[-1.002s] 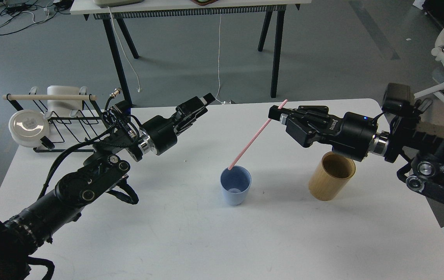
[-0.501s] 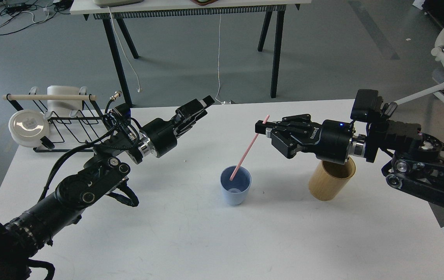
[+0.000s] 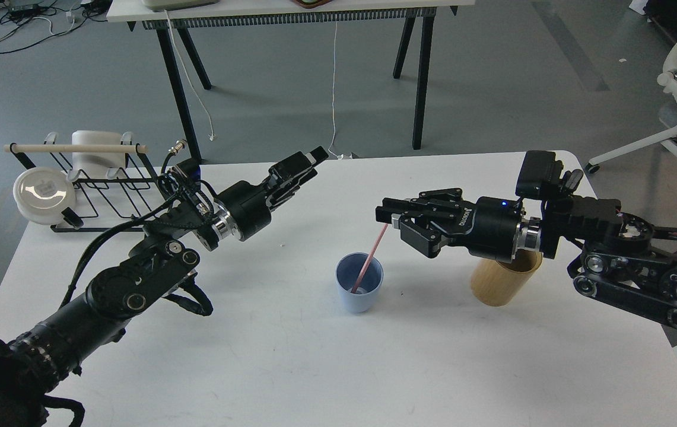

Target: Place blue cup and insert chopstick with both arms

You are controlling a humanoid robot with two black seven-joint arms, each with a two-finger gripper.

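Observation:
The blue cup [image 3: 359,292] stands upright near the middle of the white table [image 3: 326,367]. A pink chopstick [image 3: 371,255] leans in it, its lower end inside near the bottom and its top up to the right. My right gripper [image 3: 387,218] is shut on the chopstick's top end, just above and to the right of the cup. My left gripper [image 3: 305,161] hangs over the table to the upper left of the cup, well clear of it. Its fingers stand slightly apart and hold nothing.
A tan wooden cylinder holder [image 3: 503,283] stands right of the cup, partly under my right arm. A black wire rack [image 3: 107,187] with a pale wooden rod [image 3: 74,147], a white cup and a white round lid [image 3: 44,193] sits at the table's far left.
My right gripper has moved down and to the left, lowering the chopstick from the cup's rim deep into the cup. The left arm has hardly moved.

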